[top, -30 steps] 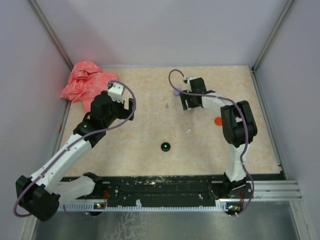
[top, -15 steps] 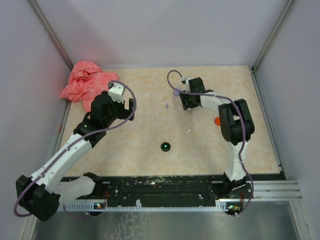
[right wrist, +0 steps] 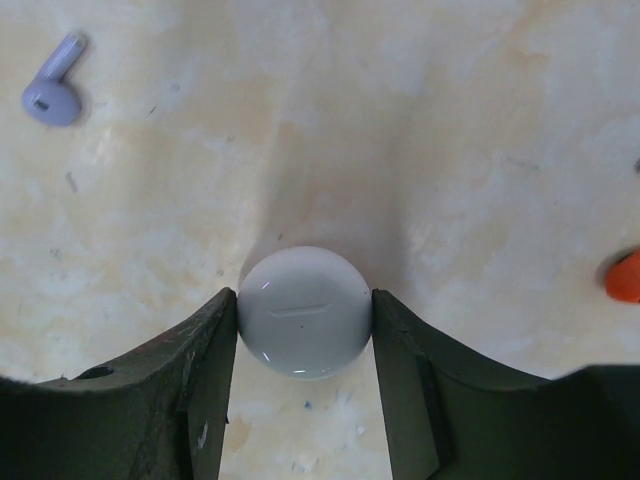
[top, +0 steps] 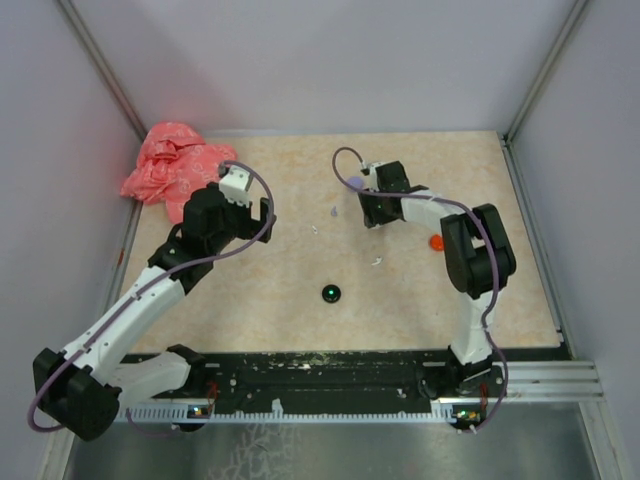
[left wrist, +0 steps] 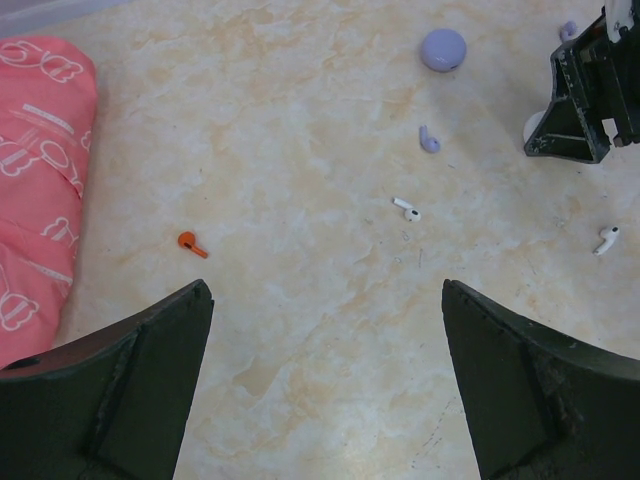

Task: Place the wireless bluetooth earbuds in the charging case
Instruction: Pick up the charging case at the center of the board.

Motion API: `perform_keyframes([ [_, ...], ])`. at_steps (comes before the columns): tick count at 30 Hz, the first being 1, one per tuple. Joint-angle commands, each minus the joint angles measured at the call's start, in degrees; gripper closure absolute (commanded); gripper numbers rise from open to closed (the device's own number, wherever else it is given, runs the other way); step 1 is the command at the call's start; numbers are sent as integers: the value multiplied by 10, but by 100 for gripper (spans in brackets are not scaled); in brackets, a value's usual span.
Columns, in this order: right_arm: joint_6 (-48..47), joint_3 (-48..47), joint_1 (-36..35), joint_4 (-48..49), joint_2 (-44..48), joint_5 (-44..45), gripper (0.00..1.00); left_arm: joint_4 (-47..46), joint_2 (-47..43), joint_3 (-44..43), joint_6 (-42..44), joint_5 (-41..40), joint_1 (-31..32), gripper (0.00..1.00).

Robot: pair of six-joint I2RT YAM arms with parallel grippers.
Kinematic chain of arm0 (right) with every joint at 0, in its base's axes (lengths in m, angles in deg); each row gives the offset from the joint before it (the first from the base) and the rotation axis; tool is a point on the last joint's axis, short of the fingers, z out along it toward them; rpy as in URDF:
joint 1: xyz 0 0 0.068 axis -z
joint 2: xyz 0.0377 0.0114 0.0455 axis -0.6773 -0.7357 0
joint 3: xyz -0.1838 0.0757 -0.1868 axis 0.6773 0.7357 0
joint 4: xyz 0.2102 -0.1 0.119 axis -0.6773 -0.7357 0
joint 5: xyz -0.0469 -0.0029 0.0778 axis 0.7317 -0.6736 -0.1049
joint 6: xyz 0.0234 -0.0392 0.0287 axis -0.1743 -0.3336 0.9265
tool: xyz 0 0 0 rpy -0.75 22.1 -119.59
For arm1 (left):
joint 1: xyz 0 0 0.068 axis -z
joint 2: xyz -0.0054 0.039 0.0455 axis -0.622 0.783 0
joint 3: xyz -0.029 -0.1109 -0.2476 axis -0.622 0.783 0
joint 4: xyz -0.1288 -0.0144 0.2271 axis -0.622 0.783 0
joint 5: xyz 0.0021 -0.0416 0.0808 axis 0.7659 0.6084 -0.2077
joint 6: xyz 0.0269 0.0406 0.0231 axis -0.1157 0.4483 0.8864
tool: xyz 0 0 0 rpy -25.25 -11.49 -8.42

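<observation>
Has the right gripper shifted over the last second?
Yes: the right gripper, clamping the white round case, slid slightly down in the top view.

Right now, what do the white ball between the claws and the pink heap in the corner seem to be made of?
The white ball looks like hard, glossy plastic: its skin is smooth and rounded, and light glints along its lower edge. The pink heap looks like soft, matte cloth, probably a thin fabric: it lies in crumpled folds and carries a white printed pattern.
</observation>
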Motion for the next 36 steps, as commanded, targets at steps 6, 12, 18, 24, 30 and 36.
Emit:
perform_keyframes([
  [6, 19, 92, -75, 57, 180, 18, 57, 20, 24, -41, -49, 91, -1, 0],
  [12, 18, 150, -146, 122, 284, 30, 57, 18, 33, -59, -95, 181, -2, 0],
  [18, -4, 210, -220, 213, 356, 51, 57, -11, 38, -62, -154, 254, -2, 1],
  [24, -33, 258, -275, 308, 400, 58, 57, -32, 38, -64, -210, 276, -2, 7],
  [30, -70, 296, -304, 380, 422, 46, 56, -33, 51, -70, -244, 314, -2, 15],
  [36, -95, 330, -313, 438, 435, 15, 56, -54, 63, -56, -251, 363, -2, 23],
])
